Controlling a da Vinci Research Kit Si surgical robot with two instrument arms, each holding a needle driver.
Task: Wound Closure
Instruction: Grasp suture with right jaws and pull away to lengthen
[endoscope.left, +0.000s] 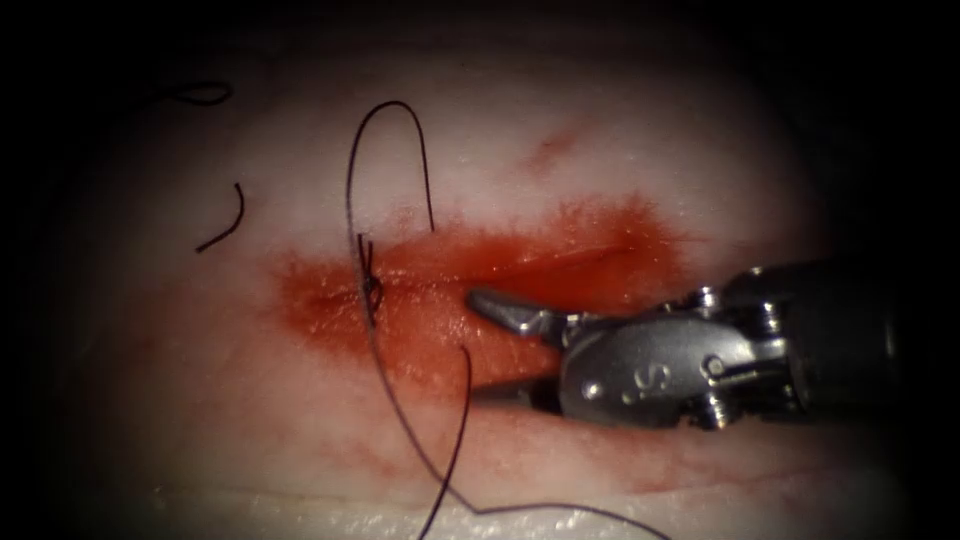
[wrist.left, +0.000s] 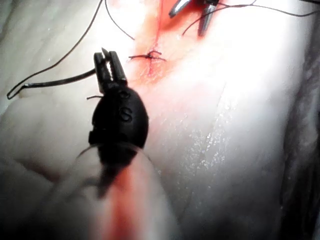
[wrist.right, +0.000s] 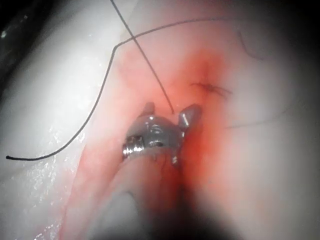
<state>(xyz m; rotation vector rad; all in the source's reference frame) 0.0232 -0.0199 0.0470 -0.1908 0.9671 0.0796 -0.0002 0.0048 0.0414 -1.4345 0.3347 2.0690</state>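
Note:
The tissue (endoscope.left: 620, 130) has a red cut (endoscope.left: 560, 262) running left to right, with one tied knot (endoscope.left: 371, 287) near its left end. My right tool (endoscope.left: 479, 345) comes in from the right and lies over the cut, jaws open on either side of a strand of thread (endoscope.left: 466, 380). The right wrist view shows that tool (wrist.right: 170, 111) open with the thread (wrist.right: 159, 82) running between its jaws, holding nothing. My left tool (wrist.left: 110, 61) is off the cut, shut on one end of the dark curved needle (wrist.left: 60, 81), which lies out of the tissue.
A tall loop of thread (endoscope.left: 385, 105) rises from the tissue just behind the cut. A short cut end of thread (endoscope.left: 226, 226) lies on the tissue to the left, and another piece (endoscope.left: 200, 95) sits farther back. Red fluid (endoscope.left: 330, 320) stains the tissue around the cut. The tissue's front edge (endoscope.left: 560, 520) is close by.

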